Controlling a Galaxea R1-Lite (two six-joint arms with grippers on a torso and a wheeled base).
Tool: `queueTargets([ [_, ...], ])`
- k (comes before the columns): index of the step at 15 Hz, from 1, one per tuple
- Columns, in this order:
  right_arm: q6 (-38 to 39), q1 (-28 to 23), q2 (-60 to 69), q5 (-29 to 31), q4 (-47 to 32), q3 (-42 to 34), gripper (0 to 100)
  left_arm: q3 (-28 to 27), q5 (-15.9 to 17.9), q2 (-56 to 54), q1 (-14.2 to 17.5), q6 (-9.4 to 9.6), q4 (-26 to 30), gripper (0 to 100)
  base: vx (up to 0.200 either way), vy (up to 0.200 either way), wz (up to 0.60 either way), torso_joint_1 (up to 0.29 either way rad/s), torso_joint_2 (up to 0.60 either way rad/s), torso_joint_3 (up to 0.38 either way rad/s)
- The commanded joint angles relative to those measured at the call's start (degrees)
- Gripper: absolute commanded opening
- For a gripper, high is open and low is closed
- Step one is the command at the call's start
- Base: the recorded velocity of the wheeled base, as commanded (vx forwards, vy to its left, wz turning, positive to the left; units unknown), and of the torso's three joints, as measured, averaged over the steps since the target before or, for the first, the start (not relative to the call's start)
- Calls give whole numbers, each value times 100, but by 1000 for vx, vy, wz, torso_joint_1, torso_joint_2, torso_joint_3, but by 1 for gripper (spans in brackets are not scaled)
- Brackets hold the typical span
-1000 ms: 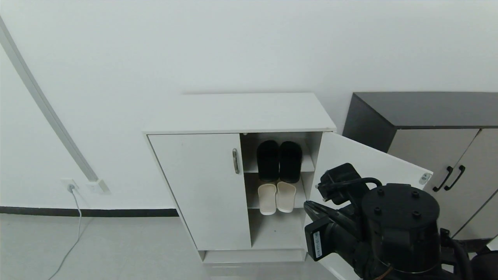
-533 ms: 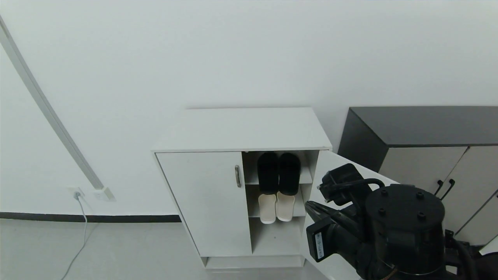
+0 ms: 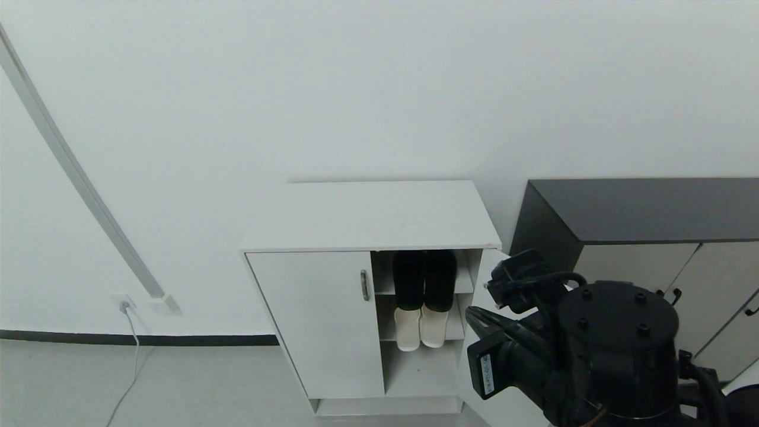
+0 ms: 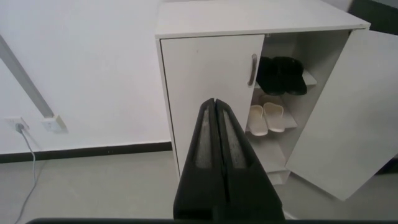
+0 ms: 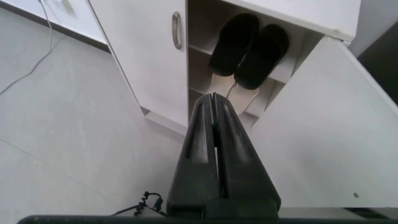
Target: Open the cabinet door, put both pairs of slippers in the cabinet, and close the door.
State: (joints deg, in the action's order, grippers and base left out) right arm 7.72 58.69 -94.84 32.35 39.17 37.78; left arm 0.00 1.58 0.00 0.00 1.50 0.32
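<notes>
- One white two-door wooden cabinet stands against the wall. Its left door is shut and carries one slim metal handle. Its right door is swung wide open.
- Two shelves divide the open right half of the cabinet into three compartments.
- One pair of black rubber slippers, two in count, lies side by side on the cabinet's upper shelf. Their near ends reach over the shelf's front edge.
- One pair of cream rubber slippers, also two, lies side by side on the cabinet's middle shelf, directly under the black pair. The bottom compartment holds no slippers.
- The left claw hangs in front of the cabinet's shut left door, well apart from it. Its two fingers are pressed together on nothing.
- The right claw hangs in front of the cabinet's open half, above the floor. Its two fingers are likewise together, holding nothing.
- One dark-topped grey sideboard stands to the right of the cabinet.
- One wall socket with a grey cable sits to the left of the cabinet, low on the wall.
</notes>
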Motion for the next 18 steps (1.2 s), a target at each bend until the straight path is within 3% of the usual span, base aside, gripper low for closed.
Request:
queueTargets([
  [1, 2, 3, 10, -1, 3, 1, 0, 0, 0, 0, 0, -1, 3, 0, 0, 0, 0, 178, -378, -207],
  [9, -77, -164, -61, -19, 3, -16, 0, 0, 0, 0, 0, -9, 3, 0, 0, 0, 0, 165, -349, -187],
  [15, -69, -331, -184, -10, 3, -7, 0, 0, 0, 0, 0, -9, 3, 0, 0, 0, -600, 128, -269, -137],
  [18, -86, -639, -289, -1, 21, 28, 0, 0, 0, 0, 0, -9, -5, 0, 0, 0, 0, 0, 0, 0],
])
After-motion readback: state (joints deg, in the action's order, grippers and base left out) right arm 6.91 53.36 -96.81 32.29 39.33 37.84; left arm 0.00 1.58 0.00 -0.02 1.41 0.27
